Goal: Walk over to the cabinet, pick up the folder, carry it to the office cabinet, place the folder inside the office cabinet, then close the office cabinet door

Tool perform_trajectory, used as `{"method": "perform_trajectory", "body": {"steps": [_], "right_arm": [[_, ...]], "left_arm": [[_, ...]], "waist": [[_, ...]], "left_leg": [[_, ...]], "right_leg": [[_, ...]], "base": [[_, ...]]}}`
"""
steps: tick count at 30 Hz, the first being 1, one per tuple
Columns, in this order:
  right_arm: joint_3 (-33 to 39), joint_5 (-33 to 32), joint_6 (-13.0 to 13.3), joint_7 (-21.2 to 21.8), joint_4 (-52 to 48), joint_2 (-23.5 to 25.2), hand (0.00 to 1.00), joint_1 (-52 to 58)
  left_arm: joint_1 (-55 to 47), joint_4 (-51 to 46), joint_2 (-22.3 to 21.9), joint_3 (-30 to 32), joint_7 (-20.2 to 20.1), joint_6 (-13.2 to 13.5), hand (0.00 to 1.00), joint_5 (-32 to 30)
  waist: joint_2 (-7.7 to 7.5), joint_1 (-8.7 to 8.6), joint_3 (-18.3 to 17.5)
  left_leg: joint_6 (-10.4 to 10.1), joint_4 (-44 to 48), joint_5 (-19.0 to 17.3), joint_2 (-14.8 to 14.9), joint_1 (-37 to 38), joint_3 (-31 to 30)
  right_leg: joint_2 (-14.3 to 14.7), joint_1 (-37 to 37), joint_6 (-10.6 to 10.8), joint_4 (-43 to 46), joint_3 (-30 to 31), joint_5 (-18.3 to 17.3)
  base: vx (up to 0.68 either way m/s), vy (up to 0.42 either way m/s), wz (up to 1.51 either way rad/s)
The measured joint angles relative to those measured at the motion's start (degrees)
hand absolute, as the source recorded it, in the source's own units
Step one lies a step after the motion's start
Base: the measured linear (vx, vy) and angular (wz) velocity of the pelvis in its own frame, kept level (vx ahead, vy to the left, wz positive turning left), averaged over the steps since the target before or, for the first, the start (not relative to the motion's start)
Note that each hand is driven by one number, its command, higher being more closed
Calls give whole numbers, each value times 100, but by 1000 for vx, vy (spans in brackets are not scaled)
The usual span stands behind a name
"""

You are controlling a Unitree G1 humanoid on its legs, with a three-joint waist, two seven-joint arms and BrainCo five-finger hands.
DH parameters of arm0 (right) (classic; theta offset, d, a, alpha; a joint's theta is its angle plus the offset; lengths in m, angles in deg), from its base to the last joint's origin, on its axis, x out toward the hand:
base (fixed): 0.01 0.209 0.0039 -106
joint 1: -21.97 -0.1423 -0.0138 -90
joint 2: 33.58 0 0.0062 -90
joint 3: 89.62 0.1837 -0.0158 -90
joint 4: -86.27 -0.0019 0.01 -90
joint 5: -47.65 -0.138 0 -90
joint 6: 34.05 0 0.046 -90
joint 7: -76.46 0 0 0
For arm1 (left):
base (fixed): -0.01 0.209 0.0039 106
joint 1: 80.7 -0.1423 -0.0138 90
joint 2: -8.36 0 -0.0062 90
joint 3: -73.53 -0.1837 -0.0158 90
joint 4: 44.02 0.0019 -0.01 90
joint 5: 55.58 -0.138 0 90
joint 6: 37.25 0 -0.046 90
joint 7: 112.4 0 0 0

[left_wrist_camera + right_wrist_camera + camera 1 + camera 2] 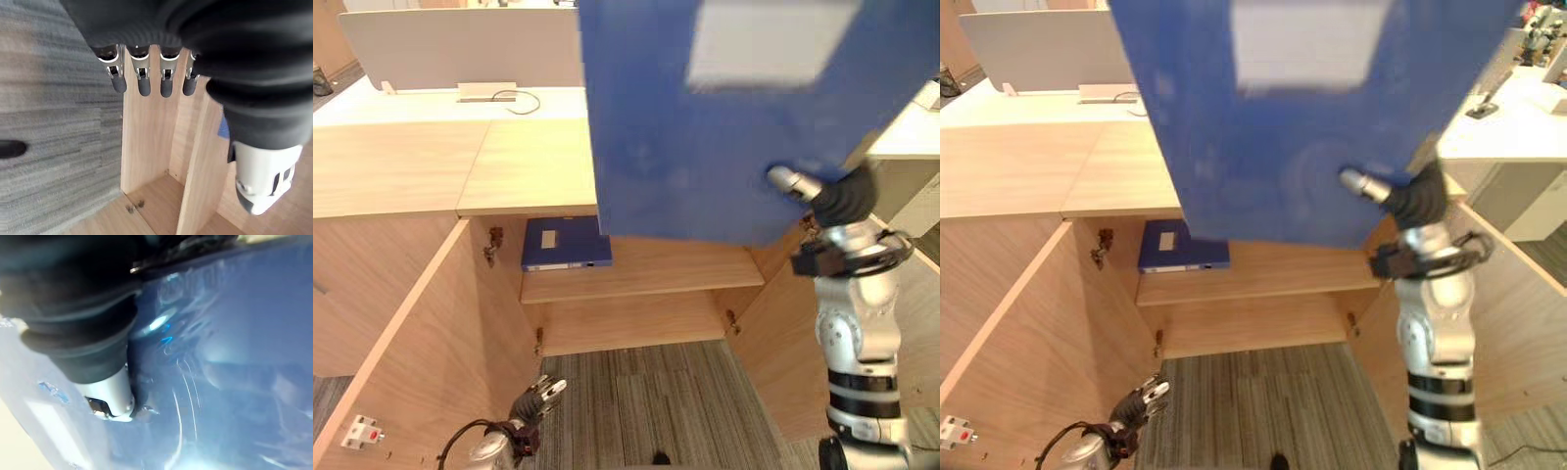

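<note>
Right hand (pixel 842 199) pinches the blue folder (pixel 705 127) near its lower edge, holding it raised in front of the open office cabinet (pixel 646 272). Left hand (pixel 540 397) hangs low beside the open door (pixel 411 352), fingers straight and relaxed.

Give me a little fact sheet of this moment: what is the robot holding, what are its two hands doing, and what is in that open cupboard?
Held item: blue folder, raised high before the camera, above the cabinet
Right hand: thumb pinching the folder near its lower edge
Left hand: low over the carpet, fingers straight, holding nothing
Cabinet: doors swung open, wooden shelf inside
On the shelf: second folder, also blue, lying flat at the left end
Task stage: held folder not yet placed inside
</note>
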Motion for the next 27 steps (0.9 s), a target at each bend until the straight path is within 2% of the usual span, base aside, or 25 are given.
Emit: {"method": "perform_trajectory", "body": {"steps": [1,6,8,10,14,15,19,23,25,26,27], "right_arm": [[-16,388,-46,61,34,8,100,342],[-146,979,-287,147,874,207,100,1349],[-233,1927,-355,36,1308,171,100,1696],[-498,2739,-350,-102,1740,-3,100,1752],[-1184,4108,-288,-218,2951,-556,100,1746],[-1257,4269,-277,-226,3171,-613,100,1742],[-1218,4262,-343,-280,3652,-599,100,1735],[-545,3723,-511,-617,3675,69,100,1726],[-492,3187,-568,-956,3669,489,100,1568],[-499,3110,-575,-994,3663,566,100,1533],[-521,3054,-576,-1034,3656,639,100,1531]], "left_arm": [[0,169,-60,256,178,14,0,-345],[-52,679,-137,866,844,9,0,-1258],[-68,818,-204,1152,1262,-12,0,-1640],[-104,931,-210,1263,1512,-26,0,-1942],[-119,1163,-231,1287,1807,-41,0,-2426],[-121,1181,-245,1287,1845,-45,0,-2447],[-227,1185,-411,1327,2046,-68,0,-2474],[-237,1185,-695,1330,2113,-90,0,-2502],[-236,1184,-815,1337,2160,-103,0,-2518],[-213,1184,-839,1346,2173,-117,0,-2519],[-188,1184,-886,1374,2191,-141,0,-2519]], "waist": [[1,-2,-13],[12,-25,-12],[20,-30,-8],[25,-69,-4],[57,-44,20],[82,-22,38],[209,-22,138],[307,-24,186],[356,-11,258],[367,-17,299],[391,-24,326]], "left_leg": [[-31,7,-19,-4,-3,-9],[-80,22,-41,-11,-13,-25],[-76,90,-68,-13,-23,-7],[-69,113,-96,-19,-23,10],[-51,214,-184,-39,-27,59],[-53,233,-202,-44,-27,68],[-41,285,-251,-67,-30,71],[20,312,-349,-127,-44,-70],[47,560,-442,-116,-175,-73],[46,630,-449,-88,-205,-65],[52,701,-462,-86,-225,-59]], "right_leg": [[1,1,1,-2,-16,0],[-3,-10,12,-2,-30,-5],[-10,-6,29,-2,-26,-16],[-17,-8,37,-2,-13,-21],[-39,-5,47,-3,55,-25],[-42,-6,51,-3,83,-23],[-61,-11,63,-3,134,-15],[-85,-36,89,39,152,-27],[-120,-366,110,533,177,-263],[-172,-455,110,719,92,-394],[-297,-555,48,1017,-218,-601]], "base": [[0,0,0],[5,2,-1],[40,19,-6],[32,24,-6],[16,35,-7],[1,32,-10],[-7,30,-6],[-1,28,-7],[-2,30,-21],[-28,19,-4],[-17,40,7]]}}
